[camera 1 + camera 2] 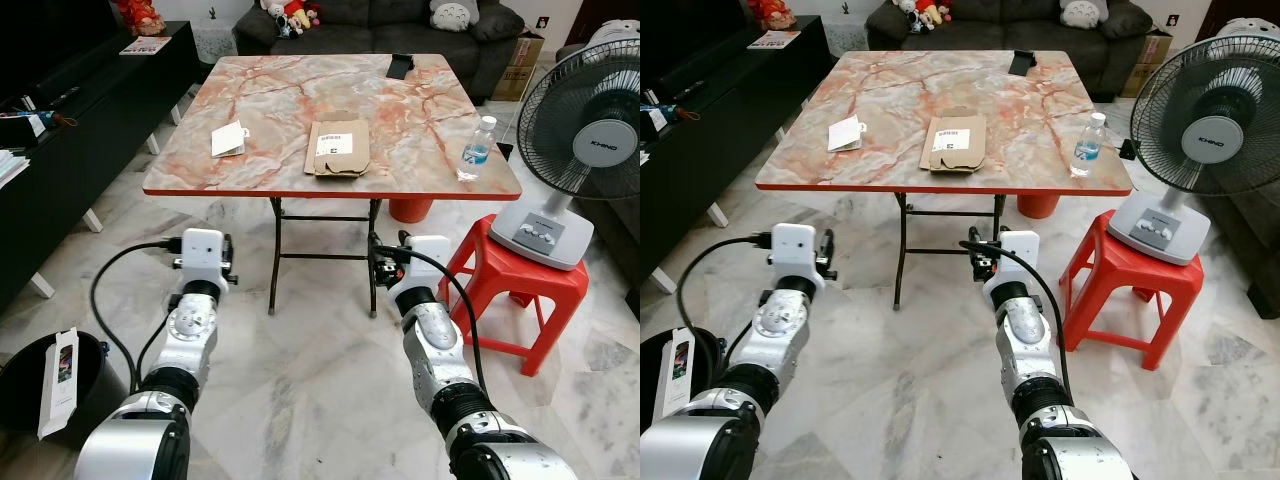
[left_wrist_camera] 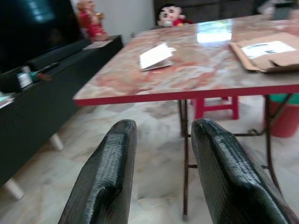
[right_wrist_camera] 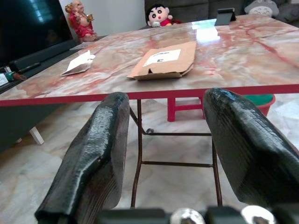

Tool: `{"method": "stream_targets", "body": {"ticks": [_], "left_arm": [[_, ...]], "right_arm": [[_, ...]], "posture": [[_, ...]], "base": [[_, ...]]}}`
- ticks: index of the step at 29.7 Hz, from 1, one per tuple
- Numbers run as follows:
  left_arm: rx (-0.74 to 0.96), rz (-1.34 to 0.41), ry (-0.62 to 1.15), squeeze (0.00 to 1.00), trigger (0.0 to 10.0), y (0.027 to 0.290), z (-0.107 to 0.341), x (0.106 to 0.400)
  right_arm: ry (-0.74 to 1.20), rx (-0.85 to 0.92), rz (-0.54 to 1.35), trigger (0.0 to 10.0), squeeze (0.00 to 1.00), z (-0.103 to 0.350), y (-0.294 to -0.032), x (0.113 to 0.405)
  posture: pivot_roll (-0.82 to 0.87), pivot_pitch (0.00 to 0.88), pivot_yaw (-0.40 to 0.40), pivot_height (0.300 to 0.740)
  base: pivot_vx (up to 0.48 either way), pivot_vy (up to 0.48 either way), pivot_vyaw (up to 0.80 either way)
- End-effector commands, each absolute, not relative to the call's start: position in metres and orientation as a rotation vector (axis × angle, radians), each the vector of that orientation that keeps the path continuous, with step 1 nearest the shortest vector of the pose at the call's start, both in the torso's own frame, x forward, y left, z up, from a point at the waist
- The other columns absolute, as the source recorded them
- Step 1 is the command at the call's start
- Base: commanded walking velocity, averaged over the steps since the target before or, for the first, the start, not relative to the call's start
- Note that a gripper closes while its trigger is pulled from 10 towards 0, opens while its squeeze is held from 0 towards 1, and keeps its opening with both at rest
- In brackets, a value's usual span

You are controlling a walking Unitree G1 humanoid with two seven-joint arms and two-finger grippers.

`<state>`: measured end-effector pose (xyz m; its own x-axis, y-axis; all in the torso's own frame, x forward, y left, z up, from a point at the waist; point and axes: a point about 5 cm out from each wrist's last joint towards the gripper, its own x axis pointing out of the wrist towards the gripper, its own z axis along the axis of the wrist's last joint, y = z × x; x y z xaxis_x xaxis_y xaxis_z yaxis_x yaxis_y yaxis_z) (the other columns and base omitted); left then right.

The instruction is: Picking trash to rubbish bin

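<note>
marble table (image 1: 420, 125) | flattened brown cardboard box (image 1: 337, 147), white label

floor (image 1: 300, 370): pale marble tile | dark sofa (image 1: 400, 20) behind | black TV cabinet (image 1: 90, 130) left | red stool (image 1: 515, 275) right

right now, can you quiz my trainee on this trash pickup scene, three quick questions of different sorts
1. True or false: the flattened cardboard box lies on the marble table.
2. Which item stands nearest the fan? A) white card B) plastic bottle C) black phone
3. Fill in: the black bin on the floor by the left arm already holds a white ____.

Key
1. True
2. B
3. A flat white package. Both the left end effector and right end effector are open and empty.
</note>
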<state>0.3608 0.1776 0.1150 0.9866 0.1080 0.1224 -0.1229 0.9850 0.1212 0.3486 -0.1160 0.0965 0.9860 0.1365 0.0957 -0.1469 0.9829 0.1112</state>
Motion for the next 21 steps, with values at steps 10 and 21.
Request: {"method": "stream_targets", "body": {"ticks": [10,21], "left_arm": [[0.129,0.148,-0.135,0.0,10.0,0.1821,0.1213,0.3631],[0.15,0.152,-0.145,0.0,10.0,0.1786,0.1244,0.3649]], "right_arm": [[-0.105,0.171,0.173,10.0,0.0,0.1,-0.1006,0.3471],[-0.126,0.142,0.164,10.0,0.0,0.1065,-0.1048,0.3508]], "posture": [[-0.03,0.0,0.009,0.74],[-0.03,0.0,0.002,0.74]], "base": [[0.274,0.0,0.13],[0.297,0.0,0.0]]}}
